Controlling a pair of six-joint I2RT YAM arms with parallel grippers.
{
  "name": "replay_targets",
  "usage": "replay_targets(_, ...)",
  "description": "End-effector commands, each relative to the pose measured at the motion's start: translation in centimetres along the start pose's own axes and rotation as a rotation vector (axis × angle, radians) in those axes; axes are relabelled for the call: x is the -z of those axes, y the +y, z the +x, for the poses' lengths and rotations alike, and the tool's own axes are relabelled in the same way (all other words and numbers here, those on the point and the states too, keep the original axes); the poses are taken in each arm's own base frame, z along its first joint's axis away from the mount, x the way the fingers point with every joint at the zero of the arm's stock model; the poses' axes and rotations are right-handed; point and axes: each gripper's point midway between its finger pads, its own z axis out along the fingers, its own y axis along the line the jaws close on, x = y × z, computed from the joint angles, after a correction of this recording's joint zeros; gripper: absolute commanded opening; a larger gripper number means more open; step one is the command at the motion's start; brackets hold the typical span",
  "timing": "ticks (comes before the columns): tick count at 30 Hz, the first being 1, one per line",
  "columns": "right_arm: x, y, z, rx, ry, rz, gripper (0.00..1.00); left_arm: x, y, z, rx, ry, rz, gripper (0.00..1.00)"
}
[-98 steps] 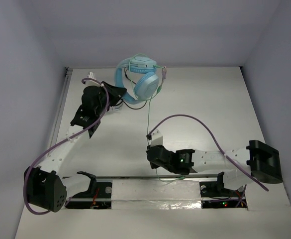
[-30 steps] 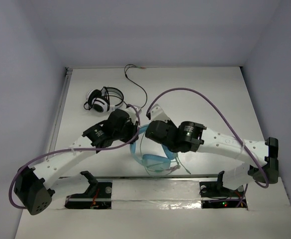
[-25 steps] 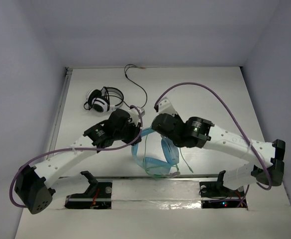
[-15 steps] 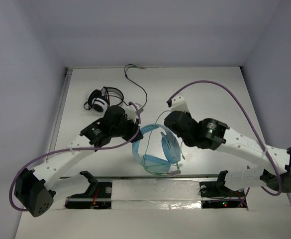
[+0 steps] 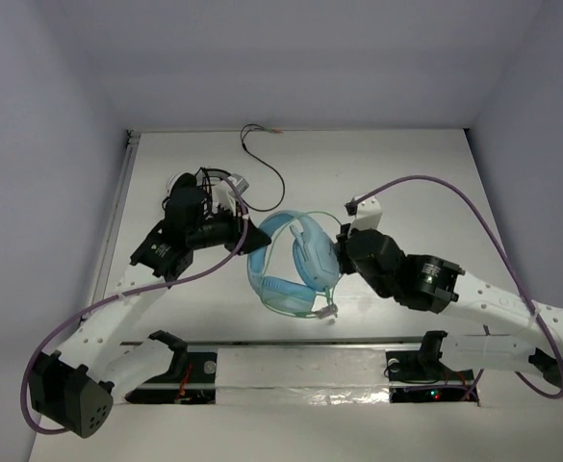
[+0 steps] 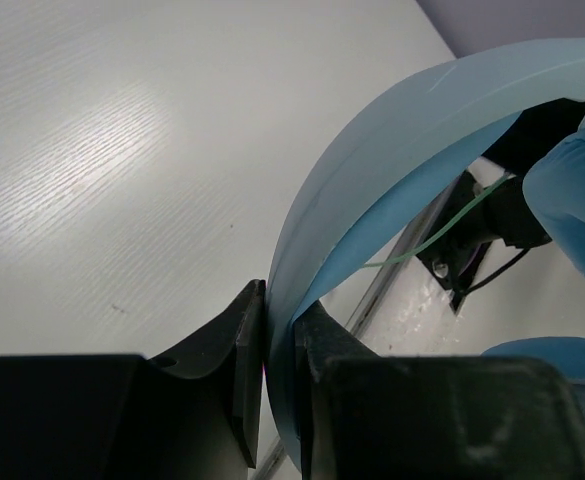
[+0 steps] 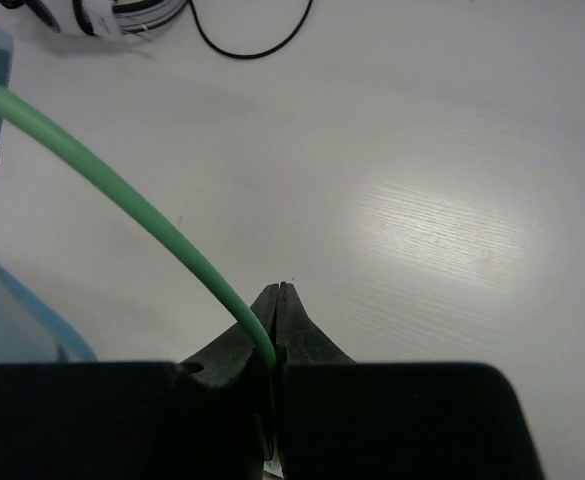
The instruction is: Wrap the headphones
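Large light blue over-ear headphones with padded cups [image 5: 295,265] now just to the right of the small black-and-white headphones [image 7: 122,12], and a little nearer to the arm bases than that pair. Within the last second carried closer to that small pair and turned, so that the padded cups show more from above.

Left jaws pinching the edge of the wide blue headband [image 6: 392,180]. Right jaws pressed together on the thin pale green cable [image 7: 122,190], which rises out of them in a tight arc.

Also changed: cable swung over, now curving along the side of the cups toward the small pair. Probably one turn of the wrap under way, with more turns still needed. Headphones lifted off the white bench [image 5: 406,183].
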Motion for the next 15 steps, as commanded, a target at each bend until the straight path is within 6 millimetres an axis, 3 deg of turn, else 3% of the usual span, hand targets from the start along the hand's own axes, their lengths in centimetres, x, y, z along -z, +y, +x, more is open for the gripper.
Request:
replay_targets(1,0.0,3.5,-2.4,-0.167,-0.098,-0.163,0.0,1.9,-5.0,-5.7,-0.052,-0.156,0.164,0.0)
replay_targets(5,0.1,5.2,-2.9,-0.255,-0.156,-0.268,0.01,2.5,-5.3,-7.5,-0.035,-0.209,0.158,0.0)
replay_targets(6,-0.3,5.3,-2.0,-0.255,-0.154,-0.277,0.02,2.7,-5.6,-8.2,-0.045,-0.234,0.166,0.0)
replay_targets(9,0.2,6.5,-3.1,-0.324,-0.231,-0.367,0.13,3.0,-6.3,-9.7,-0.016,-0.289,0.178,0.0)
replay_targets(15,-1.0,7.0,-2.8,-0.37,-0.286,-0.381,0.29,3.8,-7.1,-12.0,0.022,-0.368,0.179,0.0)
